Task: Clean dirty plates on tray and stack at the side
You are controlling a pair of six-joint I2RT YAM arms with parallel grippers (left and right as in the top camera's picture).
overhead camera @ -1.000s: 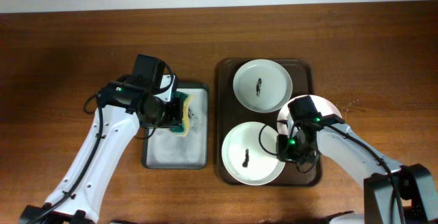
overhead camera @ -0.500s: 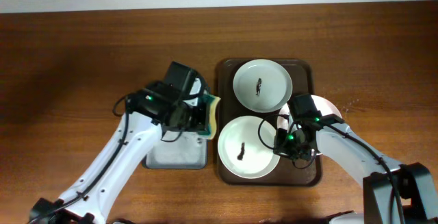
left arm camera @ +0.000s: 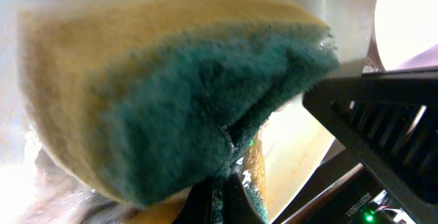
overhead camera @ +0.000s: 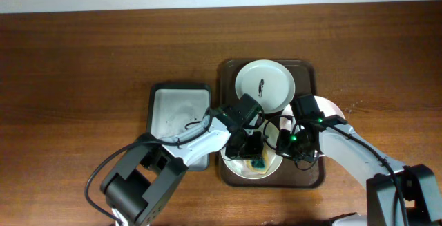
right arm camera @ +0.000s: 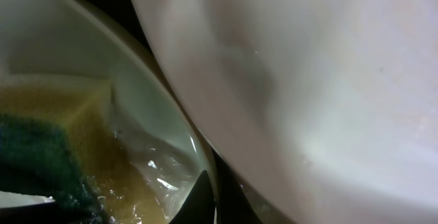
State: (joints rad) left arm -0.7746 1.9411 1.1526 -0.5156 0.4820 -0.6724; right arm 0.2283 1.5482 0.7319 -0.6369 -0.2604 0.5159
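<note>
The left gripper [overhead camera: 254, 155], clamped on the yellow-green foam sponge [left arm camera: 150, 94], should press flat across the near white round plate [overhead camera: 235, 165]; the right gripper [overhead camera: 289, 145] has an unclear hold.

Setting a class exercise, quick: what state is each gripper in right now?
Left gripper: closed on the green-yellow sponge, pressed into the front white plate.
Right gripper: appears closed on that plate's rim.

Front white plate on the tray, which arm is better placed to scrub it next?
Left. The left jaws grip the sponge, down inside the front plate; the right jaws sit at that plate's right rim with no sponge.
</note>
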